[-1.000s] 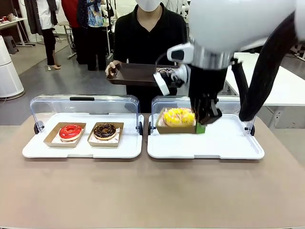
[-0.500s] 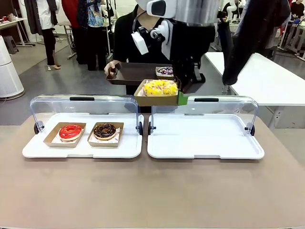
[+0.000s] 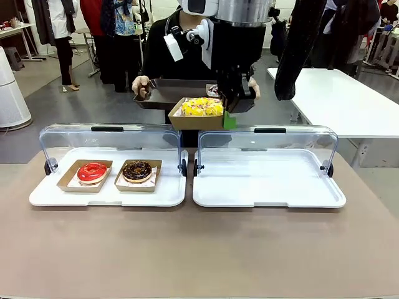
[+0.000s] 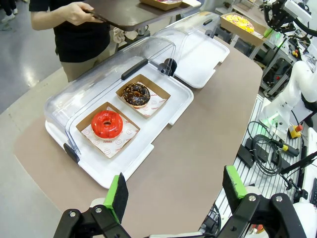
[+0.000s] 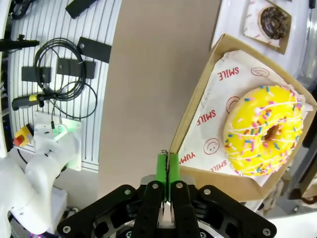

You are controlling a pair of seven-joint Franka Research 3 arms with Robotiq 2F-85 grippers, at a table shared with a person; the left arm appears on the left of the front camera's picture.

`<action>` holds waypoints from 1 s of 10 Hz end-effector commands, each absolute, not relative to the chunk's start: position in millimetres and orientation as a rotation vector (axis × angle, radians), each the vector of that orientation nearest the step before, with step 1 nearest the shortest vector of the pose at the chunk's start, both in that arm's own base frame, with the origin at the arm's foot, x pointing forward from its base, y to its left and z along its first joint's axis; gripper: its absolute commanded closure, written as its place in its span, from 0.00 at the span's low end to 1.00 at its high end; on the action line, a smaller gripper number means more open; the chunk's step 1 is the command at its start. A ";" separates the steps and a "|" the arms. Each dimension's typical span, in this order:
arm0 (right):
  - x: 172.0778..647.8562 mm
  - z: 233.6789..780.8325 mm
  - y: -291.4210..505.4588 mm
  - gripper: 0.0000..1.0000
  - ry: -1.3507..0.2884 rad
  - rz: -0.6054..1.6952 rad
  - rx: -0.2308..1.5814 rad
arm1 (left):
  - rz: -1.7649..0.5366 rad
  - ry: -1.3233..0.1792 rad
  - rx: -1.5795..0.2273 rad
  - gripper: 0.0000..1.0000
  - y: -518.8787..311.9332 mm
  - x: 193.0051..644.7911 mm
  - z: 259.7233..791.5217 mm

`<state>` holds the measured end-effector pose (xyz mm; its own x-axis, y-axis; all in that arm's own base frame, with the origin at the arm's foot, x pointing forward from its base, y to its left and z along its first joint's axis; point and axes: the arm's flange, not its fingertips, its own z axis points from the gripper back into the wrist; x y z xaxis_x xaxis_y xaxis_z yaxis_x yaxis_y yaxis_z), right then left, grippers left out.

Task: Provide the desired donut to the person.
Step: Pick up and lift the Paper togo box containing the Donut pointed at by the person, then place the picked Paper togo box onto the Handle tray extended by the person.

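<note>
Front view: brown table (image 3: 199, 249), bare across the lower half of the frame. On it, two white display trays with raised clear lids: left tray (image 3: 37, 198) at centre left, right tray (image 3: 268, 180) at centre right with its floor bare. Person (image 3: 156, 53) in black at upper centre, behind the trays, holding a dark serving tray (image 3: 162, 93) level, long axis across the frame; a small boxed donut (image 3: 212, 90) sits on its right part, partly hidden. Right arm descends from the top centre; right gripper (image 3: 228, 118) is clamped on the right-hand wall of a cardboard box (image 3: 194, 119) carrying the yellow sprinkled donut (image 3: 202, 106), held level in the air above the gap between the display trays, just in front of the serving tray's near edge, box to the gripper's left. Right wrist view: green pads (image 5: 162, 171) pressed together on the box wall. Left tray holds the red donut (image 3: 92, 171) and chocolate donut (image 3: 138, 170), each in a box, side by side. Left wrist view: left gripper (image 4: 176, 191) with fingers apart, holding nothing, high over the table's near edge, well apart from the trays.
</note>
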<state>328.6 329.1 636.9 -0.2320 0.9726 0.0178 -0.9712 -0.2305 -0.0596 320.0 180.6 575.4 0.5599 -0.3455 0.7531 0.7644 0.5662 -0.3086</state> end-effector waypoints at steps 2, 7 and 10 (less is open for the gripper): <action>323.8 634.7 325.6 1.00 -0.063 1.801 -0.026 | -0.730 -0.720 -0.696 0.00 181.3 319.2 575.8; 323.8 634.7 325.6 1.00 -0.063 1.801 -0.026 | -0.730 -0.720 -0.696 0.00 181.3 319.2 575.8; 323.8 634.7 325.6 1.00 -0.063 1.801 -0.026 | -0.730 -0.720 -0.696 0.00 181.3 319.2 575.8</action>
